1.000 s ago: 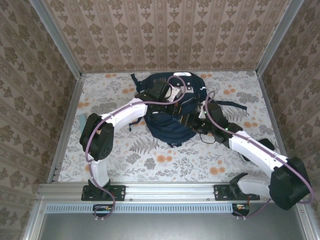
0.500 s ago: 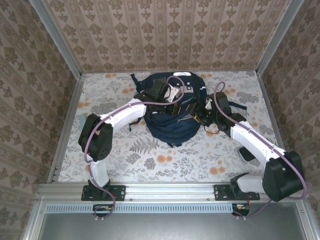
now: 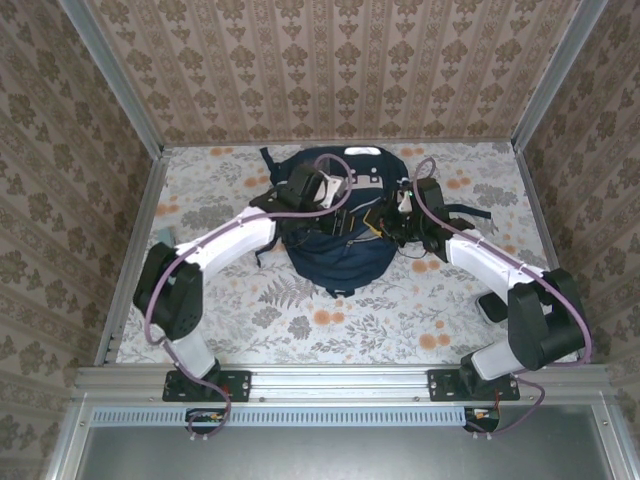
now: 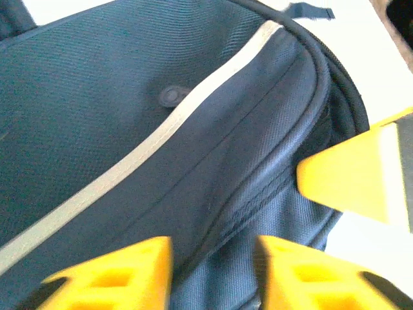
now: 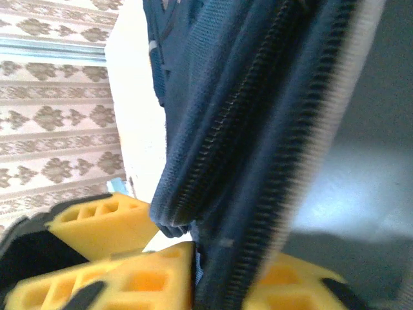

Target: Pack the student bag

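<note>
The student bag (image 3: 335, 250), a large navy backpack with a pale reflective stripe (image 4: 116, 174), lies at the table's middle back. My left gripper (image 3: 338, 197) hovers over its top; its yellow fingers (image 4: 110, 278) stand apart with bag fabric (image 4: 129, 110) showing behind the gap, so the left gripper (image 4: 213, 271) is open. My right gripper (image 3: 393, 215) is at the bag's right side, closing on the zipper edge (image 5: 245, 129) of the bag, which runs between the right gripper's (image 5: 226, 284) fingers. A yellow finger of the other arm (image 4: 355, 181) shows close by.
The floral table (image 3: 330, 320) is boxed in by wallpapered walls and a metal frame. A dark strap (image 3: 470, 212) trails right of the bag. A small black object (image 3: 490, 306) lies near the right arm, and a pale blue item (image 3: 163, 238) sits at the left edge.
My right gripper has moved back and slightly left along the bag's right side, and is now closing on its edge. The left arm's elbow has swung left while its gripper stayed over the bag.
</note>
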Motion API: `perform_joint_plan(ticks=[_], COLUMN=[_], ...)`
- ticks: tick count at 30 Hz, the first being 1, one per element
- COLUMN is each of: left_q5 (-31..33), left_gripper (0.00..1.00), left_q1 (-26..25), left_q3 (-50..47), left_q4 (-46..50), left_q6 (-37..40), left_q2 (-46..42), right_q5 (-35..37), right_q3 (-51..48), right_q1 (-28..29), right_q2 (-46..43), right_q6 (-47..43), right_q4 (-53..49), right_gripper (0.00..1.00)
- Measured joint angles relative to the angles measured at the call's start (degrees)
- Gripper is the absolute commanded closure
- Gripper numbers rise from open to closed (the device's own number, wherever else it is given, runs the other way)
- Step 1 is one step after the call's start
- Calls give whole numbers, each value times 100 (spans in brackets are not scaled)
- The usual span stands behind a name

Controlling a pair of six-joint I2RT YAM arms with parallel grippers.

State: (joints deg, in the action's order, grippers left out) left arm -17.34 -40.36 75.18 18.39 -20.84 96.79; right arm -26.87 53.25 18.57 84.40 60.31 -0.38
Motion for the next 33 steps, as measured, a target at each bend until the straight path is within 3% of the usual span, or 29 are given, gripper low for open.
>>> perform_joint_plan(ticks=[5,10,19,27,33], left_q5=[326,229,-105,-195,-223], left_gripper=[47,49,50,43,52], left_q1=[33,-17,-286,-317,-317], left_q3=[-887,-1895,-2291,-2188,-2144], left_q4=[-197,-793,-1644,-1882,-1952], left_q6=[-494,-975,-1421,-1567,-1613], left_q2=[-968,-1606,-1244,-859,-756], right_q5=[-199,-343,-492,-492,-490], right_q3=[0,0,0,0,0], right_q1=[-13,-17,9,39,39], right_q2=[37,42,66,74,74], right_q6=[188,450,721,745,752], right_q4=[273,595,802,804,874], right_gripper=[92,92,92,92,93])
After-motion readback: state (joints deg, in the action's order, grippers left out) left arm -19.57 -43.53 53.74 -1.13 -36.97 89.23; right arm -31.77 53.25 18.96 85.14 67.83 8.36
